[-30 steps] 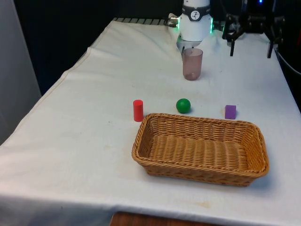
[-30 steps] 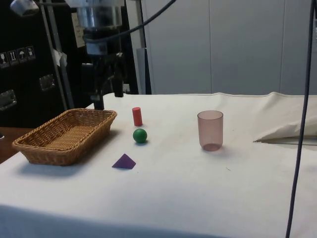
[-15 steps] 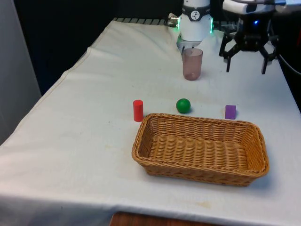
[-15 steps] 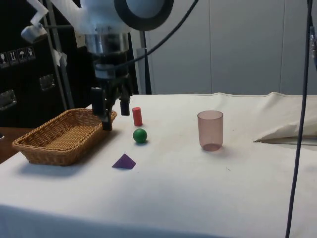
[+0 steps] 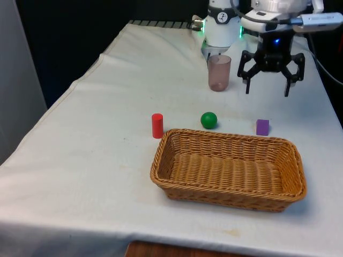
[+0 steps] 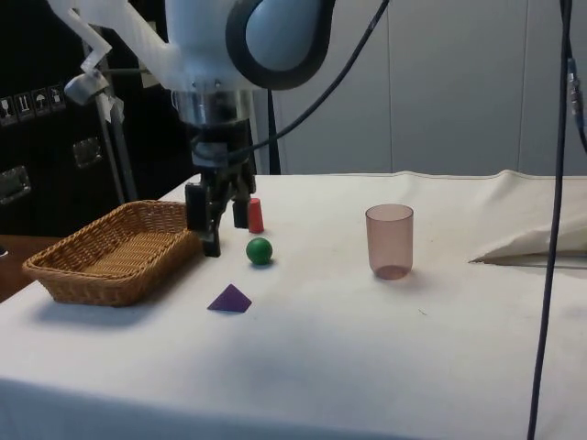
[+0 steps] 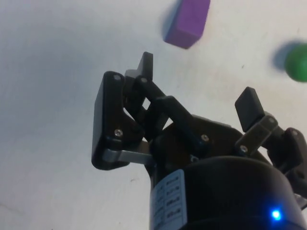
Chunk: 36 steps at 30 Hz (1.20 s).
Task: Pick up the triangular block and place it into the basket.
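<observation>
Gripper: black two-finger gripper (image 5: 266,88) is hanging in the air with its fingers spread wide apart and nothing between them; in the front view it is hovering above and behind the purple triangular block (image 5: 262,127), and in the side view (image 6: 213,231) it is hanging near the basket's end wall.
Triangular block: purple triangular block is lying on the white cloth (image 5: 107,139), apart from the gripper, just beyond the far rim of the woven wicker basket (image 5: 229,195), toward the front view's right; in the side view (image 6: 229,299) it is showing its pointed profile.
Basket: woven wicker basket is sitting near the tabletop's near edge, holding nothing.
Others: small red cylinder (image 5: 157,125) is standing upright near the basket's far corner on the front view's left; green ball (image 5: 209,120) is resting between cylinder and block; translucent pinkish plastic cup (image 5: 219,73) is standing upright toward the tabletop's far edge.
</observation>
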Tool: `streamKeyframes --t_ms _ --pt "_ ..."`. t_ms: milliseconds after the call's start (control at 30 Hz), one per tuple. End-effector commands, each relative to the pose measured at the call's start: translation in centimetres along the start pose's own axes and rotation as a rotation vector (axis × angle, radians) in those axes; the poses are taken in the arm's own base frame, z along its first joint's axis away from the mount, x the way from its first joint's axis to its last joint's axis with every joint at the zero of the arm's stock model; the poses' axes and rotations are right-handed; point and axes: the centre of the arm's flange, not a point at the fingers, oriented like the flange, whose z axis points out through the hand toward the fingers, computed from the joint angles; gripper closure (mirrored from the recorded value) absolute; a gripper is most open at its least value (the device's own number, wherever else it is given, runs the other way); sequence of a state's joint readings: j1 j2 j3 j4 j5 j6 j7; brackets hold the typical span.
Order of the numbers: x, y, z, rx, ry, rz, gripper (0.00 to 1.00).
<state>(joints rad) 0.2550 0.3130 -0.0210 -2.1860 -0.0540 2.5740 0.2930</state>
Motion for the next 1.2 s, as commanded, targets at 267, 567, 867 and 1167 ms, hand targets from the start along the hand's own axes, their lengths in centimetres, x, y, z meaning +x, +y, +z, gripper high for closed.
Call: streamKeyframes --t_ms 267,567,867,1167 --pt "0.0 -1.1 1.5 0.005 0.050 -0.002 0.00" --pt "-0.3 -1.1 4.2 0.003 0.047 -0.012 0.00" --pt "-0.4 -0.7 6.0 -0.006 0.050 -0.019 0.00" --pt "-0.4 -0.5 7.1 -0.012 0.053 -0.025 0.00"
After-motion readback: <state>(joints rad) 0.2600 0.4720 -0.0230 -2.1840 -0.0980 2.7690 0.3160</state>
